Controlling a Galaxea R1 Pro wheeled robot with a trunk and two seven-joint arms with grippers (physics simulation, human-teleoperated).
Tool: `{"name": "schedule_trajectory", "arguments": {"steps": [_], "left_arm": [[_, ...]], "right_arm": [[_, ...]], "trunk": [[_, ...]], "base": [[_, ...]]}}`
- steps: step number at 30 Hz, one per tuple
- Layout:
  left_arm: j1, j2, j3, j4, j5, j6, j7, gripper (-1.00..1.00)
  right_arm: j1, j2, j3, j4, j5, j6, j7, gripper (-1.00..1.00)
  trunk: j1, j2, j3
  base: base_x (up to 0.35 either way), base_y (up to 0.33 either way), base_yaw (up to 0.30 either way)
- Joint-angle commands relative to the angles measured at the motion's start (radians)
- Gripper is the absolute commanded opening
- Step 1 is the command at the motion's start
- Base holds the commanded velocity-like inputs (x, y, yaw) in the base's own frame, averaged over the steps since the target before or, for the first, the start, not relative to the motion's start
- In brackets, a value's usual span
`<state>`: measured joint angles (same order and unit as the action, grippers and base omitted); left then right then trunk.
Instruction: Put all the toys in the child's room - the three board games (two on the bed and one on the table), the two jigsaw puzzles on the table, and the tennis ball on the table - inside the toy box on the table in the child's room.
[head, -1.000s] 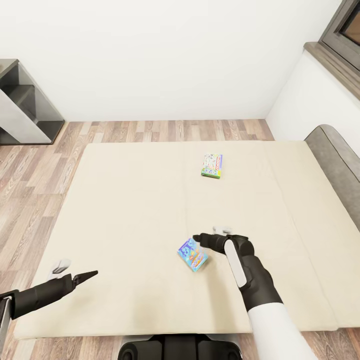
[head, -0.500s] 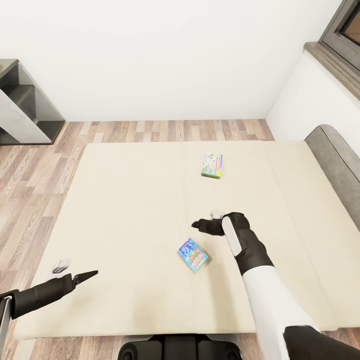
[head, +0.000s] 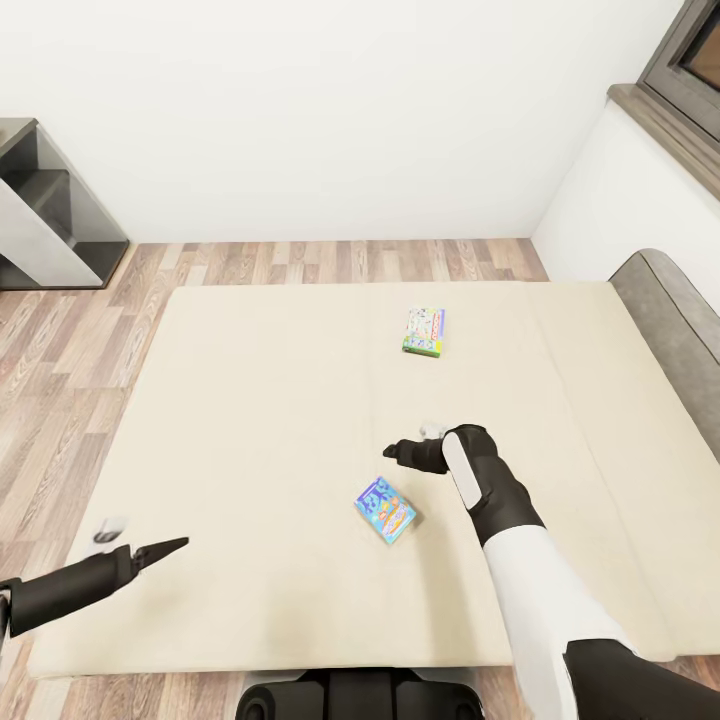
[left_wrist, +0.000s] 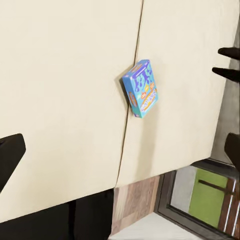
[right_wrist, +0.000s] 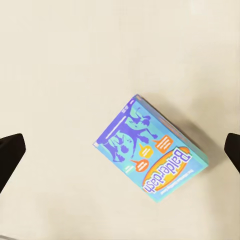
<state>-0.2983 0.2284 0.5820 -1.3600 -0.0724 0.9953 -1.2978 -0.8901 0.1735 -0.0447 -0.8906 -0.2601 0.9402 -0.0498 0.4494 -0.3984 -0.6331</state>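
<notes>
Board games, two of them, are seen lying flat on the bed (head: 250, 420): the blue-purple box (head: 385, 509) near the middle, the green-edged box (head: 424, 332) well apart toward 12 o'clock. The blue-purple box is judged light, stiff cardboard with a smooth cover, likely slippery on the soft mattress; it is best pinched across the short width at mid-length. Its long axis is seen running about 10 to 4 o'clock in the head view. The right gripper (head: 405, 455) is held just beside it at 1 o'clock, jaws spread apart and empty. The left gripper (head: 140, 541), well apart at 9 o'clock, is also spread and empty.
</notes>
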Motion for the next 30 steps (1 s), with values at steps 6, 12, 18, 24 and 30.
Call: {"name": "schedule_trajectory", "arguments": {"steps": [6,12,18,24,30], "left_arm": [[0.000,0.048,-0.002,0.001,-0.014,0.012,-0.210,1.00],[0.001,0.071,-0.002,0.006,-0.014,0.007,-0.273,1.00],[0.001,0.073,-0.002,0.008,-0.010,0.005,-0.273,1.00],[0.001,0.073,-0.001,0.008,-0.008,0.003,-0.273,1.00],[0.001,0.072,-0.001,0.008,-0.007,0.002,-0.273,1.00]], "right_arm": [[-0.001,0.001,-0.004,0.000,-0.007,0.003,-0.005,1.00],[-0.001,0.001,-0.004,0.001,-0.007,0.002,-0.004,1.00],[-0.001,0.001,-0.004,0.001,-0.006,0.001,-0.005,1.00],[-0.001,0.001,-0.005,0.001,-0.006,0.000,-0.005,1.00],[-0.001,0.001,-0.005,0.001,-0.005,0.000,-0.005,1.00]], "trunk": [[0.001,-0.002,-0.001],[0.001,-0.002,-0.001],[0.001,-0.002,-0.001],[0.001,-0.002,-0.001],[0.001,-0.002,-0.002]], "base": [[0.000,0.000,0.000],[0.000,0.000,0.000],[0.000,0.000,0.000],[0.000,0.000,0.000],[0.000,0.000,0.003]]}}
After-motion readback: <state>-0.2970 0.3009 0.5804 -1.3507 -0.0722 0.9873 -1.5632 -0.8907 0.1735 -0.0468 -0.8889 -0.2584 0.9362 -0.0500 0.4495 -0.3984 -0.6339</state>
